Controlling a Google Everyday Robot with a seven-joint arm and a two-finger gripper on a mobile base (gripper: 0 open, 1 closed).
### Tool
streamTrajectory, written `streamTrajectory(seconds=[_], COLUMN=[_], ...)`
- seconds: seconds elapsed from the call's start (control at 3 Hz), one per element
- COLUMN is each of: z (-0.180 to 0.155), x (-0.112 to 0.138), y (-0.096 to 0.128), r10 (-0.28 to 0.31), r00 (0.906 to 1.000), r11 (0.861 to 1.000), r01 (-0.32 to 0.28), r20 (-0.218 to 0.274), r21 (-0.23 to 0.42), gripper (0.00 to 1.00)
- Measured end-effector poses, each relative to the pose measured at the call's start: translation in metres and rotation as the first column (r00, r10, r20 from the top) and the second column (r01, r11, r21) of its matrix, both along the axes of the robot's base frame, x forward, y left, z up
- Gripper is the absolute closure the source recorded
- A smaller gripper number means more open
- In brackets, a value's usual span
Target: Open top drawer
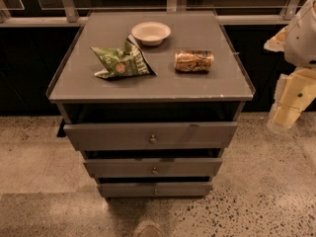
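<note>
The top drawer (108,135) is the widest grey front of a small grey cabinet, just under its top, with a small round metal knob (152,139) at its centre. A dark gap shows between the drawer front and the cabinet top. My gripper (285,113) hangs at the end of the cream-coloured arm at the right edge of the view. It is off to the right of the cabinet, higher than the top drawer, and touches nothing.
Two narrower grey drawers, the middle one (118,167) and the bottom one (123,189), sit below. On the cabinet top (197,85) lie a white bowl (151,32), a green chip bag (121,60) and a can on its side (194,61). Speckled floor surrounds the cabinet; a railing runs behind.
</note>
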State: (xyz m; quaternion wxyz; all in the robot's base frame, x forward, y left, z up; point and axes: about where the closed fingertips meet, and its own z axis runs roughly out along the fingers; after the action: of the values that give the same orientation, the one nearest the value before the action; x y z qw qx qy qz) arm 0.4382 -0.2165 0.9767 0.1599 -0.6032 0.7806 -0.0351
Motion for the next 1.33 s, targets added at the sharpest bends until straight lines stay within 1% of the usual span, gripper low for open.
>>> streamTrajectory(seconds=[0.33, 0.67, 1.0, 1.33], z=[0.000, -0.017, -0.063, -0.139], x=[0.000, -0.009, -0.033, -0.054], y=[0.000, -0.005, -0.003, 0.005], r10=[0.000, -0.012, 0.012, -0.012], r00=[1.0000, 0.9998, 0.9994, 0.9997], r11=[1.000, 0.998, 0.984, 0.937], r01=[0.000, 0.012, -0.017, 0.004], r20=[0.000, 0.013, 0.033, 0.021], r21=[0.000, 0.057, 0.179, 0.350], gripper=[0.00, 0.00, 0.00, 0.00])
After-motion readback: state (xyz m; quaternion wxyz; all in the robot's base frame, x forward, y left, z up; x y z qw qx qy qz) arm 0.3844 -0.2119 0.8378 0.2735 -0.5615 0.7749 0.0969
